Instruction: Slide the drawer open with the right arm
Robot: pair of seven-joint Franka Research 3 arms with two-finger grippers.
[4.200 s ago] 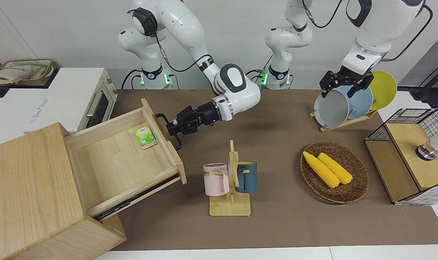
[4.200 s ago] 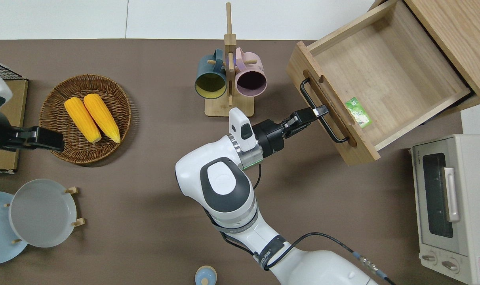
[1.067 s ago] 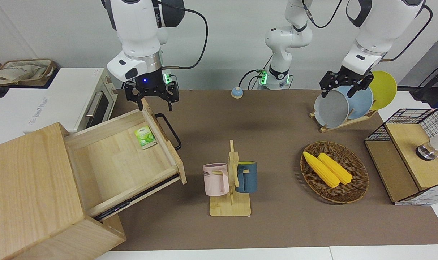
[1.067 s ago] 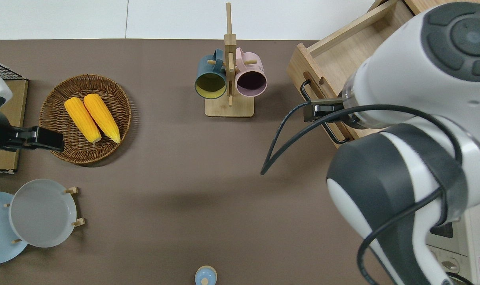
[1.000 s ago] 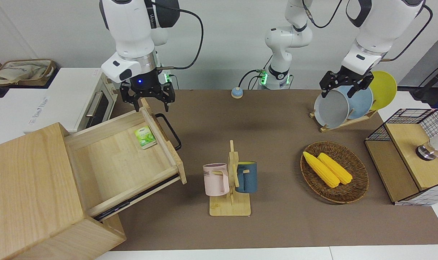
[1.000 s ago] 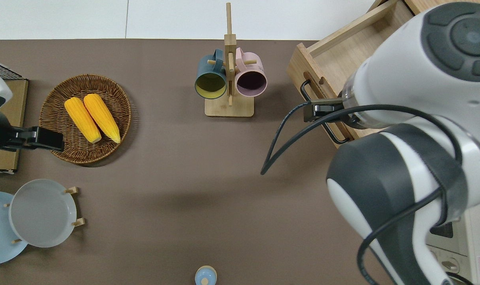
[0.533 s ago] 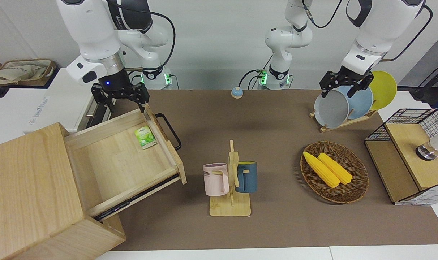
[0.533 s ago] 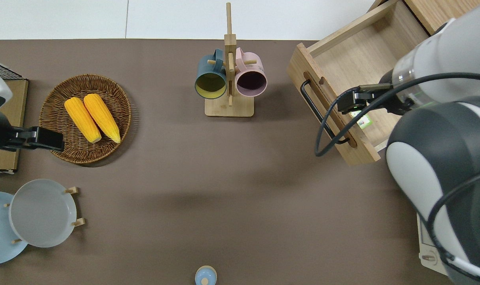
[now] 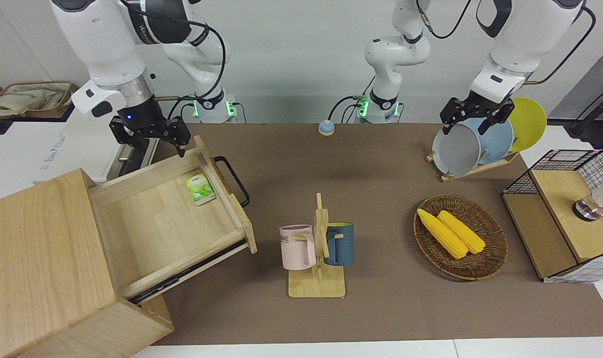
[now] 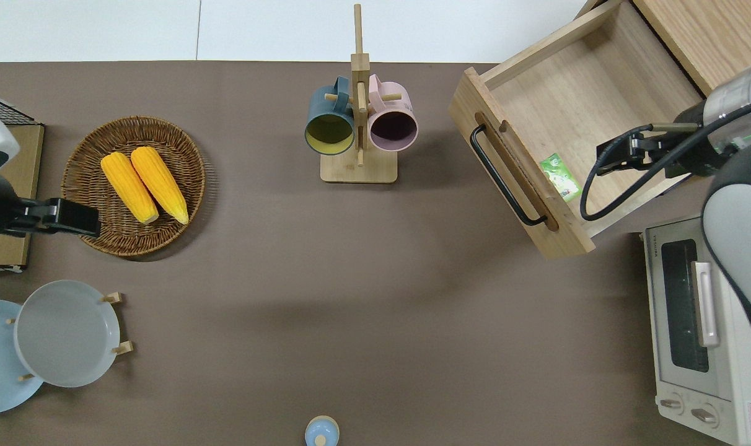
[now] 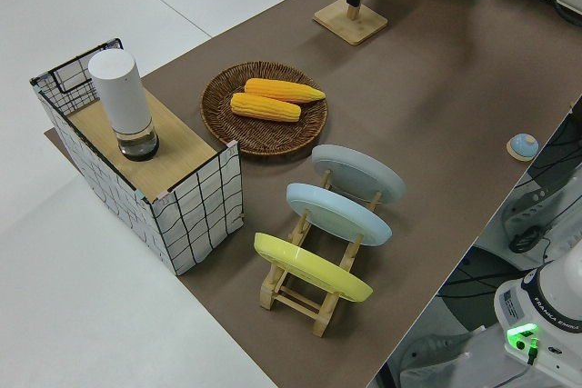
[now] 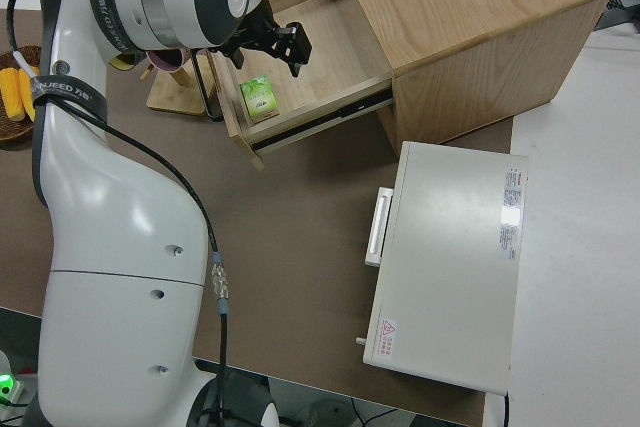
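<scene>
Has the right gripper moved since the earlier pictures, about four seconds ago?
Yes. The right gripper, then at the drawer's black handle, now hangs open, raised, over the drawer edge nearer the white toaster oven, away from the handle.

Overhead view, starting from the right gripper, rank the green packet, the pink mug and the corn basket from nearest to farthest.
From the right gripper, open above the drawer:
1. Green packet, inside the drawer against its front panel.
2. Pink mug, on the wooden mug stand at mid-table.
3. Corn basket, toward the left arm's end of the table.
</scene>
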